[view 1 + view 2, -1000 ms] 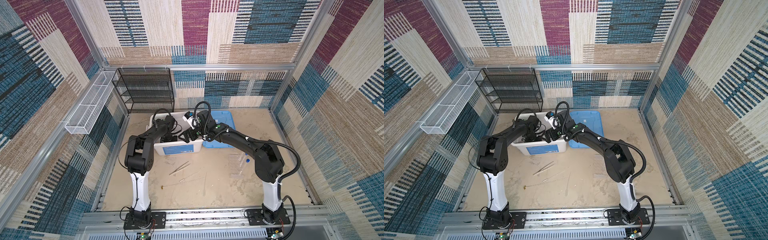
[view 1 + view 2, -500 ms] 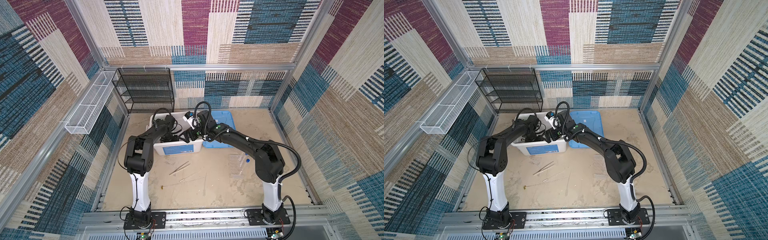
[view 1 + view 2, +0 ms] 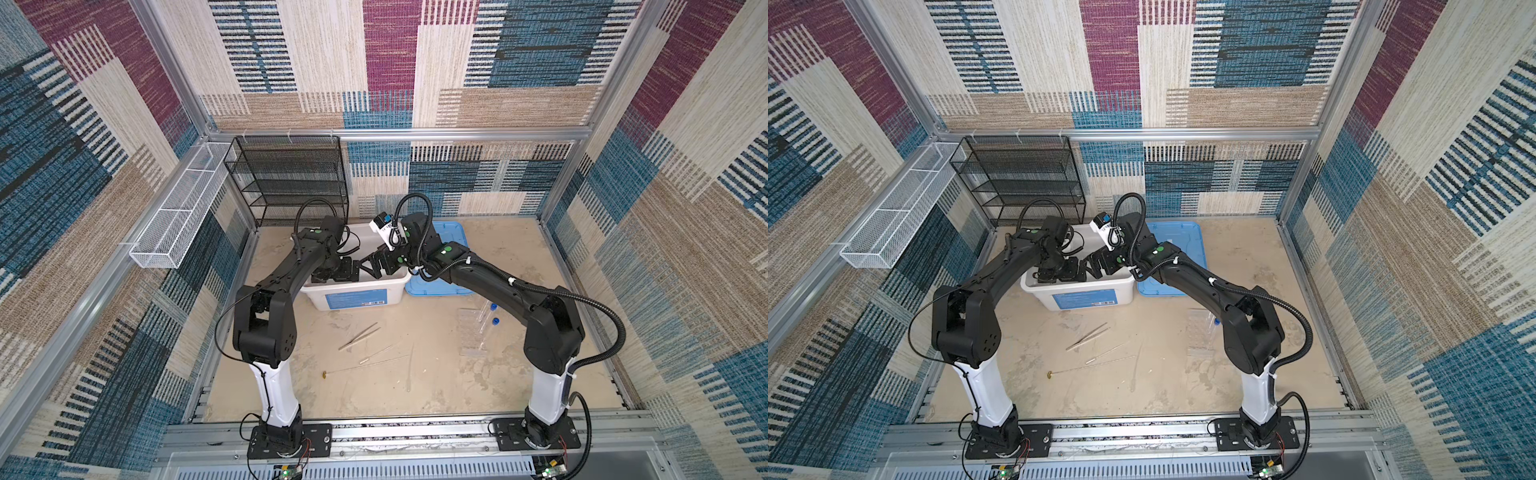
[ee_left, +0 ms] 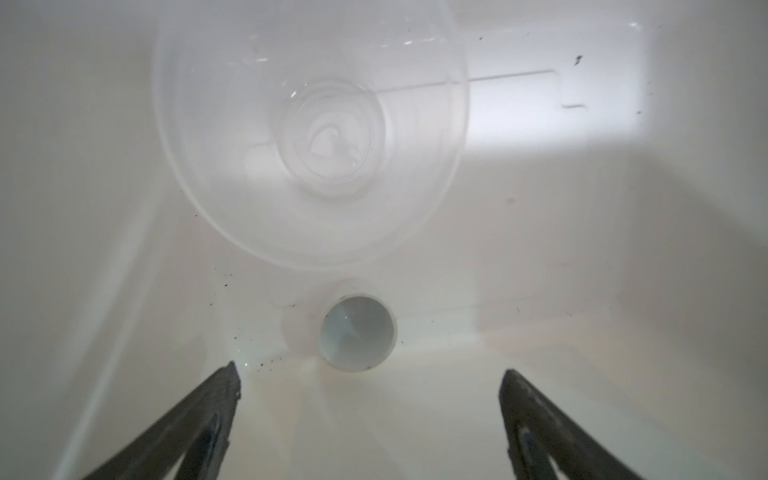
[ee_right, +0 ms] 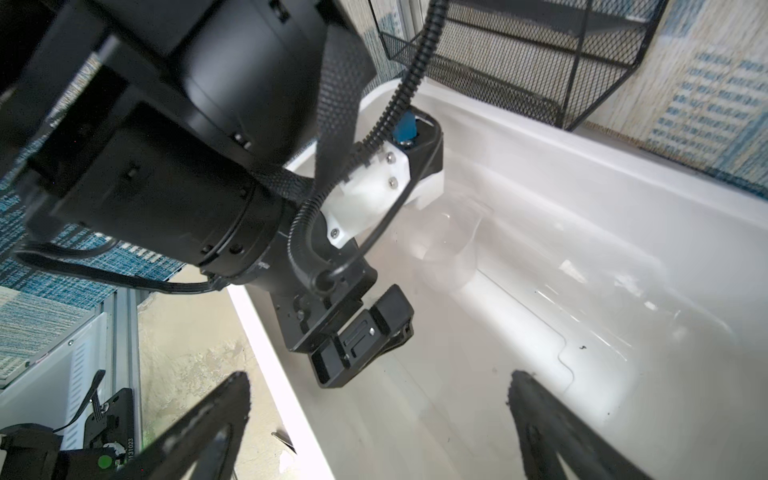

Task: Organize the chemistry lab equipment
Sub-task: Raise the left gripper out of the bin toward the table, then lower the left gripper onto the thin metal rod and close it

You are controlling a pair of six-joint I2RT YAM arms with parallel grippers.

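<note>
the small clear funnel-like cup [image 4: 357, 330] lies on the floor of the white bin [image 3: 353, 297], its round mouth turned toward the left wrist camera. just beyond it lies the clear beaker [image 4: 311, 137], on its side or tilted; i cannot tell whether the two touch. the left gripper [image 4: 370, 411] hangs just above the cup with its jaws spread wide, one to each side, holding nothing; the cup sits between and slightly ahead of the fingertips, free of both.

the right gripper [image 5: 378, 419] is spread wide too and empty, over the same bin close to the left arm's wrist.

risks, as i judge them: both arms crowd one bin, so either pulling out carelessly could strike the other or catch a cable. a low fingertip could nudge the light cup and send it rolling against the beaker. clear plastic on white is hard to read, so depth may be misjudged.

outside on the table [image 3: 436, 386], the metal tweezers [image 3: 359, 336] and thin metal rods [image 3: 376, 357] lie in front of the bin, and the test tubes [image 3: 486, 324] rest by the clear tube rack [image 3: 471, 332] near the right arm. the blue lid [image 3: 449, 286] lies beside the bin.
</note>
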